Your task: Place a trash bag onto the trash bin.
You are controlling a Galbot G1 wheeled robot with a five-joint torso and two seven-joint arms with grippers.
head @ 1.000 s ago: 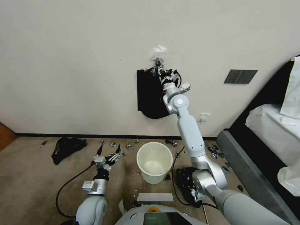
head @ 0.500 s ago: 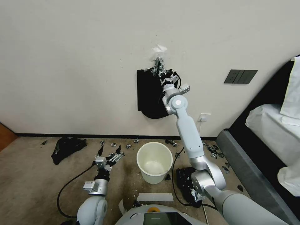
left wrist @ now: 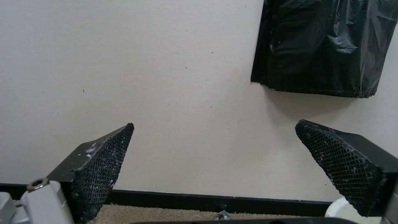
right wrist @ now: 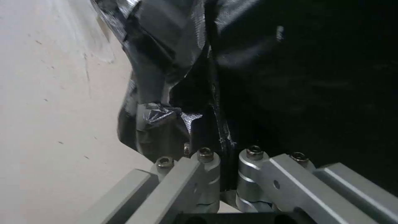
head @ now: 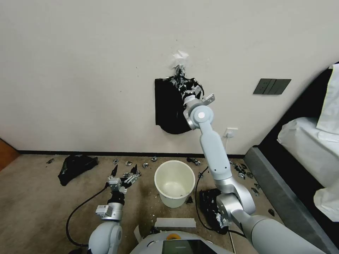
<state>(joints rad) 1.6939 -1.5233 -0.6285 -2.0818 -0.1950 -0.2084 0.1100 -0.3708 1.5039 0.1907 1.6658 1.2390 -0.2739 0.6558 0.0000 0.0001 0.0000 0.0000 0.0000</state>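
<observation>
Right end effector (head: 180,78) raised to the far wall, at the top right corner of the flat black bundle of bags (head: 169,106) taped there – wrist view shows its fingers (right wrist: 207,174) drawn together, clamped on a fold of black plastic, the trash bag (right wrist: 174,90), with a silver tape bit at the rim. One bundle on the wall, rounded lower edge.

Left end effector (head: 123,171) low, near the floor left of the trash bin (head: 174,183), fingers spread apart, holding nothing; its wrist view looks at the wall and the bundle's lower edge (left wrist: 323,49).

One trash bin, cream-white, upright on the carpet at centre, mouth open, bare inside – no liner on it.

Two black plastic heaps on the floor: one far left near the wall (head: 76,166), one just right of the bin by the right arm's base (head: 210,204). Silver scraps (head: 243,173) scattered along the skirting, too small to count
</observation>
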